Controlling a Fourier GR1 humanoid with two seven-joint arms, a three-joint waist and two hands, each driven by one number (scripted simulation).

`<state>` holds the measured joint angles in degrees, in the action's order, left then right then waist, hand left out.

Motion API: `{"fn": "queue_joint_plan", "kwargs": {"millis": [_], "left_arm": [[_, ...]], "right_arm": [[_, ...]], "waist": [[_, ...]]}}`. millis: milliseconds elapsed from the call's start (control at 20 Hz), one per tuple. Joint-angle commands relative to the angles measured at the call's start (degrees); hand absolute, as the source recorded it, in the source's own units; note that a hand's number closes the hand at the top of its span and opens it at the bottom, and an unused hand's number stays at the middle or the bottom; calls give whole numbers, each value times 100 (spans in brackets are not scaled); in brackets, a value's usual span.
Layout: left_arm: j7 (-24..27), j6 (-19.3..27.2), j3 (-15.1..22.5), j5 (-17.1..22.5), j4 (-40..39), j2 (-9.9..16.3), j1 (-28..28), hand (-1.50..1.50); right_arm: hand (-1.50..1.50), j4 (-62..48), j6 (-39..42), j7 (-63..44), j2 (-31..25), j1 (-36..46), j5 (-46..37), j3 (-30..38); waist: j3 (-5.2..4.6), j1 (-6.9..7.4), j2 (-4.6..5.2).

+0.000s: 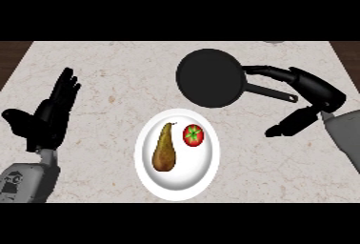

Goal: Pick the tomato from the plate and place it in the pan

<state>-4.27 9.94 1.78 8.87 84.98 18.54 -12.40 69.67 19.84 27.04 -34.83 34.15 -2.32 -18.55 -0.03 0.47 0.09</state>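
The desk carries the black pan at the far side and the white plate nearer, with the tomato on the plate's upper right, just beside a pear. The right hand, fingers relaxed and holding nothing, is nearer to the tomato, which lies to its left. The left hand rests spread, fingers up, at the left edge.

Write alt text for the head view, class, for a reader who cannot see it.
A red tomato lies beside a brown pear on a white plate on a marble counter, with an empty black pan behind it. The right hand hangs open over the pan's handle. The left hand rests open at the left edge.
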Motion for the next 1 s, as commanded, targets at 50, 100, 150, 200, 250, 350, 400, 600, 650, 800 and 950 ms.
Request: {"fn": "queue_joint_plan", "kwargs": {"millis": [50,100,150,200,250,350,400,600,650,800,950], "left_arm": [[245,-26,50,-72,-145,-139,99,0],[204,124,61,-182,-262,-209,-113,0],[-139,-37,-78,16,-78,-49,-232,0],[305,-111,-103,-28,-228,-123,48,0],[-191,127,-8,-198,-44,-132,-193,0],[33,91,7,-258,-177,-255,-149,0],[18,102,124,-328,74,-269,119,0],[-47,-183,-39,-179,199,-174,165,0],[-38,-133,-204,-163,-208,-213,-216,0],[18,-256,-210,-110,-85,-208,74,0],[62,-240,-197,-253,-352,-283,-247,0]], "right_arm": [[-150,323,661,-854,-489,892,-493,-249],[-150,424,881,-1336,-378,1213,-360,-235],[-150,649,916,-1507,-296,1026,-402,-301],[-150,514,1060,-1630,-253,1225,-321,-72],[-150,934,1184,-1955,-267,1170,-161,18],[-150,830,1032,-2033,64,1331,-563,-67],[-150,986,1142,-2120,14,1466,-540,-33],[-150,1193,1050,-2739,713,1541,-798,-66],[-150,884,1200,-2774,853,1839,-823,21],[-150,1102,1232,-2955,1289,1518,-852,-292],[-150,1283,1798,-3047,1321,1565,-488,-59]], "waist": [[-10,0,-19],[-11,-23,-20],[-5,-45,-31],[-4,-20,-17],[-2,-61,-32],[-1,-35,-17],[0,-21,-25],[0,-23,-25],[0,-23,-12],[0,-20,-14],[0,-57,-10]]}}
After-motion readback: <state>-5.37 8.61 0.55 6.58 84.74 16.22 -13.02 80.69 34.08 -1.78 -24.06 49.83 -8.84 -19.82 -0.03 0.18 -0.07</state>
